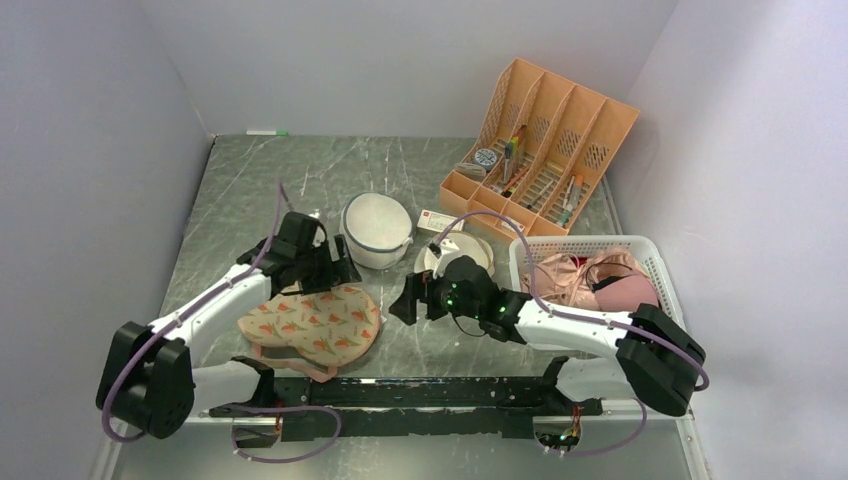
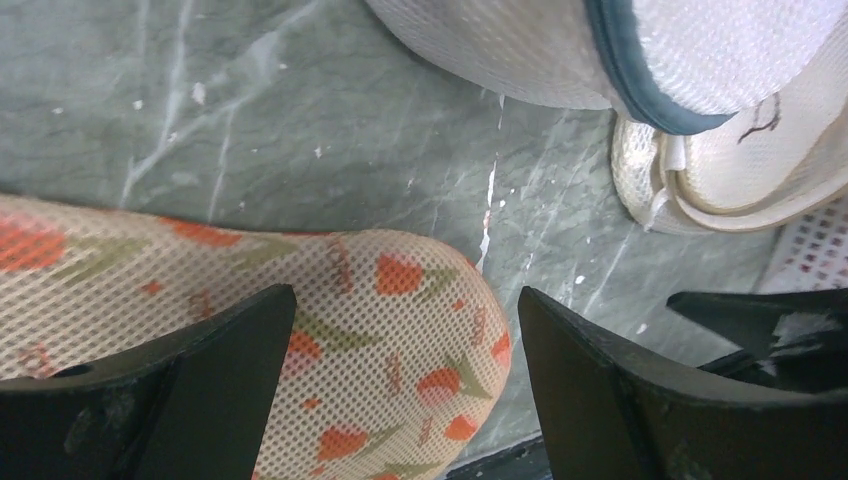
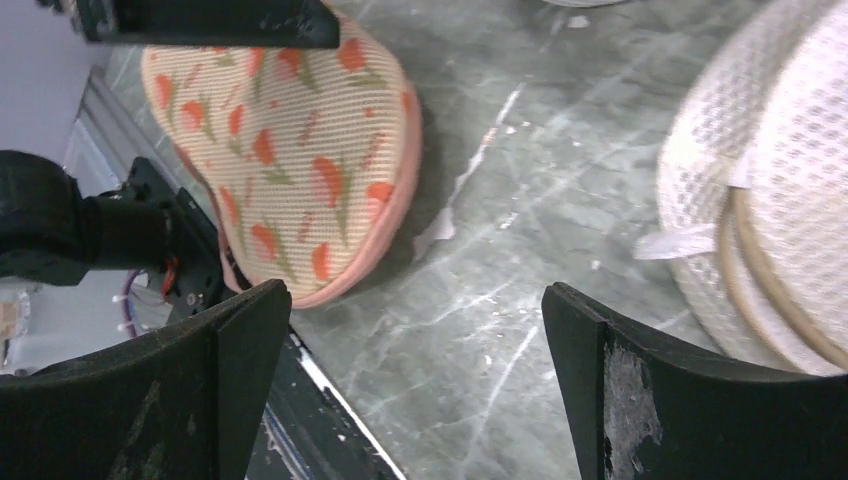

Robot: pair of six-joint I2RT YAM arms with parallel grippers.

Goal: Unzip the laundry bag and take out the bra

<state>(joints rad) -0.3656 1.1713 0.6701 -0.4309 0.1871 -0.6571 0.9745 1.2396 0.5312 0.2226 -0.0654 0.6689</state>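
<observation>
The laundry bag (image 1: 312,327) lies flat and closed near the front edge, beige mesh with orange-red print and pink edging. It also shows in the left wrist view (image 2: 380,350) and the right wrist view (image 3: 290,150). My left gripper (image 1: 335,272) is open and hovers over the bag's far right end, the bag's rounded end lying between its fingers (image 2: 210,380). My right gripper (image 1: 405,300) is open and empty, just right of the bag, over bare table. The black bra is not visible.
A white dome mesh bag with blue trim (image 1: 377,228) stands behind the bag. A round cream bag (image 1: 455,255) lies by my right wrist. A white basket (image 1: 640,250) with pink garments is at right, an orange organizer (image 1: 540,150) behind it.
</observation>
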